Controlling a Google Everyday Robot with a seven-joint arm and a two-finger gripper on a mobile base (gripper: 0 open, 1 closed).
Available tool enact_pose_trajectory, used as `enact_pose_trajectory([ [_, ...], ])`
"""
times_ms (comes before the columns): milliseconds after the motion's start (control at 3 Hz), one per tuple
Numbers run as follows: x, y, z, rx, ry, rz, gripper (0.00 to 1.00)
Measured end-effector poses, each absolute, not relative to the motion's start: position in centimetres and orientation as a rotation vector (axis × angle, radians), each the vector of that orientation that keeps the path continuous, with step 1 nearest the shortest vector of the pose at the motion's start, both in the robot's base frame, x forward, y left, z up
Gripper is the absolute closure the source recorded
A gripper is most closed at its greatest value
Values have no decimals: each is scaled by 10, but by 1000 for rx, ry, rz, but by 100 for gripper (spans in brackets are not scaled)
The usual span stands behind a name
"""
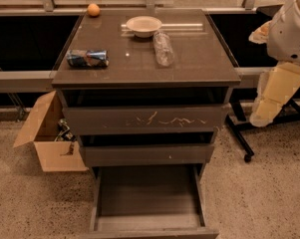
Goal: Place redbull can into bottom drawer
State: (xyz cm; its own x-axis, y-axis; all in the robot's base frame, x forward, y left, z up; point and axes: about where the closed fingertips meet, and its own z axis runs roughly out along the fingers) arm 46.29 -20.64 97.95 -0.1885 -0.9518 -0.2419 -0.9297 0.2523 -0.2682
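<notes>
Camera view looks down on a grey-brown cabinet top, glossy and bare between a few scattered things. The gripper hangs at the picture's right edge, off the cabinet's right side and above the level of its top, at the end of a cream and white arm; whether it is wide or narrow I cannot tell, and it holds nothing that shows. Well apart from it, across the whole top toward the far left front corner, the redbull can lies on its side. Nearer the gripper, about mid-top, a clear plastic bottle lies flat, with a white bowl just behind it. An orange sits at the back left corner. Below and left of the gripper, the bottom drawer stands pulled out; the scratched top drawer and middle drawer are slightly out. Beneath the gripper a black wheeled stand rests on the speckled floor. On the cabinet's far side an open cardboard box sits on the floor
</notes>
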Motion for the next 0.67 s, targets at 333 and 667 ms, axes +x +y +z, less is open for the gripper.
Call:
enact_pose_trajectory([
  [333,500,-190,977,-1729,2113,-32,0],
  [667,540,-169,969,-1722,2054,44,0],
])
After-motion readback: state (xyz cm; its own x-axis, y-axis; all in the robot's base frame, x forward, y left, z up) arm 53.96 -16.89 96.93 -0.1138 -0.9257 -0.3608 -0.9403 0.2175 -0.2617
